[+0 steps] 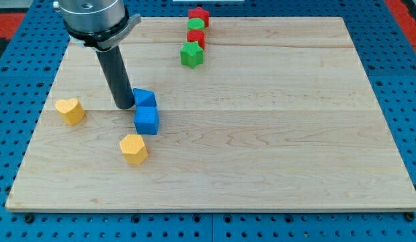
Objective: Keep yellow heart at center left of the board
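The yellow heart (70,110) lies on the wooden board (261,134) near its left edge, about mid-height. My tip (124,106) rests on the board to the right of the heart and just left of two blue blocks, touching or nearly touching the upper one. The upper blue block (144,98) and the lower blue cube (146,121) sit against each other. A second yellow block, a hexagon-like shape (134,148), lies below them.
At the view's top centre several blocks stand in a column: a red star-like block (198,15), a green block (196,25), a red block (196,37) and a green star (191,54). A blue pegboard (13,134) surrounds the board.
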`<action>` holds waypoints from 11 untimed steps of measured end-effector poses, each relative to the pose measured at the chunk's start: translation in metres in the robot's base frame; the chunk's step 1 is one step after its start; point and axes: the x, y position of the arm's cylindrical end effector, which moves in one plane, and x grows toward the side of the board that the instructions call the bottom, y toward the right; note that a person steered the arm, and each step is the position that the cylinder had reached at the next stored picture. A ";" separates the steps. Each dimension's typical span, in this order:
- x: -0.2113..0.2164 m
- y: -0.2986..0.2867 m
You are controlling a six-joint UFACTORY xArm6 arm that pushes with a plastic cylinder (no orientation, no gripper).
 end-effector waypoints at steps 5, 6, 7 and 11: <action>0.033 -0.159; 0.079 -0.138; 0.067 -0.096; -0.031 -0.102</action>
